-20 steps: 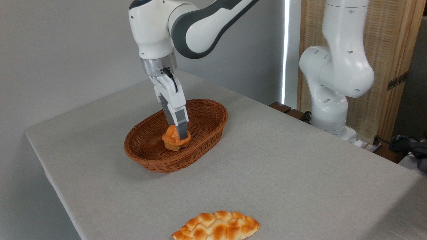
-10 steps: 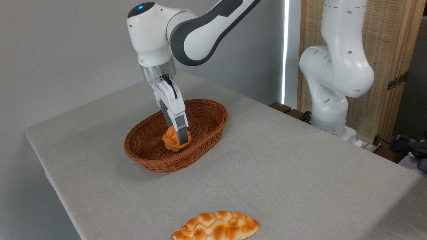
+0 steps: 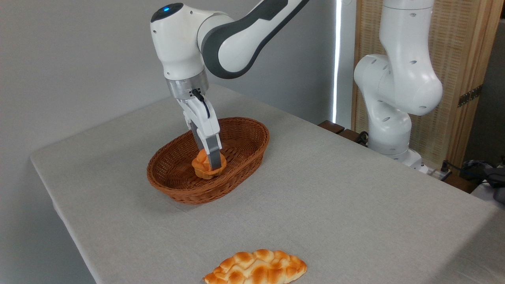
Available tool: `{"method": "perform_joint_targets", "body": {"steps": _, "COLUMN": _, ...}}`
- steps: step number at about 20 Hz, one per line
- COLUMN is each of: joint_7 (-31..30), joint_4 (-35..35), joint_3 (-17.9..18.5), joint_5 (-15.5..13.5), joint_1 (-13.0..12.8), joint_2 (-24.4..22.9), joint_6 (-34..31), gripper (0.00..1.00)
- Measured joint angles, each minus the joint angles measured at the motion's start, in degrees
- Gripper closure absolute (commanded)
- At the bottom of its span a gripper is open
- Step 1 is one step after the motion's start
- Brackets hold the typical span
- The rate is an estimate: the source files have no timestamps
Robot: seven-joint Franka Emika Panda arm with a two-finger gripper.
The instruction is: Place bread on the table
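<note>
The bread (image 3: 201,166), a small golden-orange knotted bun, sits inside the brown wicker basket (image 3: 189,195) on the light grey table (image 3: 335,197). My gripper (image 3: 211,162) reaches down into the basket from above. Its fingers straddle the bun, and the grey near finger (image 3: 215,157) covers the bun's right half. The bun is between the fingers, but the gripper is not yet shut on it. The far finger is hidden behind the bun and the near finger. The bun's underside rests at the basket floor.
A long flat braided golden loaf (image 3: 256,269) lies at the table's front edge. The arm's white base (image 3: 394,98) stands off the table's right rear, before a wooden screen (image 3: 465,59). Open grey tabletop stretches to the right of the basket.
The gripper has sunk a little lower onto the bun since a second ago, and the bun looks as wide as before. The fingers have closed a little in the last half second.
</note>
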Motion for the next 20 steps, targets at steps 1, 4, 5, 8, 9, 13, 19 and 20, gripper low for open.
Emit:
{"method": "perform_joint_targets", "body": {"steps": 1, "joint_7": 0.0, "joint_4": 0.0, "joint_3": -0.01, "joint_5": 0.0, "joint_1": -0.01, "joint_2": 0.0, "joint_6": 0.02, "gripper": 0.63}}
{"method": "perform_joint_targets", "body": {"steps": 4, "joint_7": 0.0, "joint_4": 0.01, "joint_3": 0.0, "joint_5": 0.0, "joint_1": -0.01, "joint_2": 0.0, "joint_6": 0.03, "gripper": 0.63}}
{"method": "perform_joint_targets", "body": {"steps": 5, "joint_7": 0.0, "joint_4": 0.01, "joint_3": 0.0, "joint_5": 0.0, "joint_1": -0.01, "joint_2": -0.01, "joint_6": 0.04, "gripper": 0.63}}
{"method": "perform_joint_targets", "body": {"steps": 8, "joint_7": 0.0, "joint_4": 0.06, "joint_3": 0.0, "joint_5": 0.0, "joint_1": 0.0, "joint_2": -0.05, "joint_6": 0.04, "gripper": 0.63}}
{"method": "perform_joint_targets", "body": {"steps": 9, "joint_7": -0.01, "joint_4": 0.13, "joint_3": 0.02, "joint_5": 0.0, "joint_1": 0.0, "joint_2": -0.1, "joint_6": 0.04, "gripper": 0.63}}
{"method": "perform_joint_targets", "body": {"steps": 13, "joint_7": -0.04, "joint_4": 0.55, "joint_3": 0.09, "joint_5": 0.0, "joint_1": 0.03, "joint_2": -0.55, "joint_6": 0.05, "gripper": 0.61}}
{"method": "perform_joint_targets", "body": {"steps": 19, "joint_7": -1.3, "joint_4": 1.8, "joint_3": 0.22, "joint_5": -0.04, "joint_1": 0.07, "joint_2": -1.65, "joint_6": 0.05, "gripper": 0.6}}
{"method": "perform_joint_targets", "body": {"steps": 20, "joint_7": -1.44, "joint_4": 1.84, "joint_3": 0.27, "joint_5": -0.05, "joint_1": 0.12, "joint_2": -1.88, "joint_6": 0.05, "gripper": 0.6}}
